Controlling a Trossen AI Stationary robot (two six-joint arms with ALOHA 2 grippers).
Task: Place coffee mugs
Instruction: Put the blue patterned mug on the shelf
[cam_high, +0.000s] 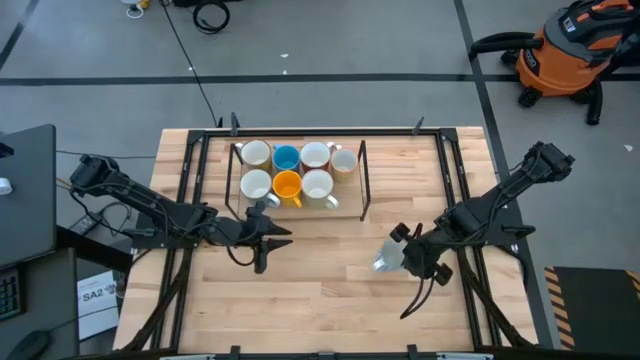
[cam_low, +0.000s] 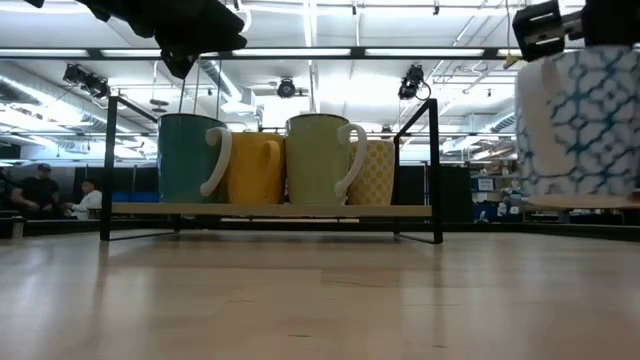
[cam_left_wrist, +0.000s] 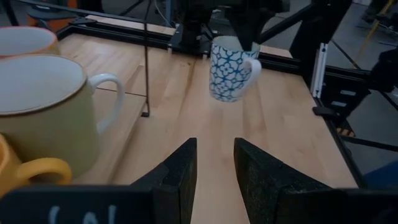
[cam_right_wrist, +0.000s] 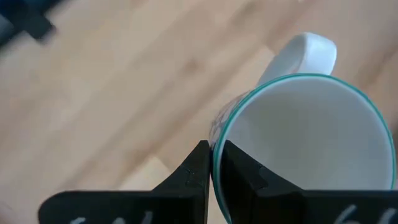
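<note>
Pinching the rim of the blue-and-white patterned mug (cam_left_wrist: 231, 68), lifted clear of the table well to the right of the rack (cam_high: 362, 175), the right gripper (cam_right_wrist: 212, 163) should keep it level while carrying it rackward, avoiding the open left gripper (cam_left_wrist: 213, 165) just before the rack.

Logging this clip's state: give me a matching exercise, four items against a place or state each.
Items:
1. patterned mug
2. orange mug
3. blue mug
4. left hand

States:
A. on the rack, back row
B. open, empty, just in front of the rack
C. gripped by the rim in the right hand
D. on the rack, front row

Pairs: 1-C, 2-D, 3-A, 4-B
</note>
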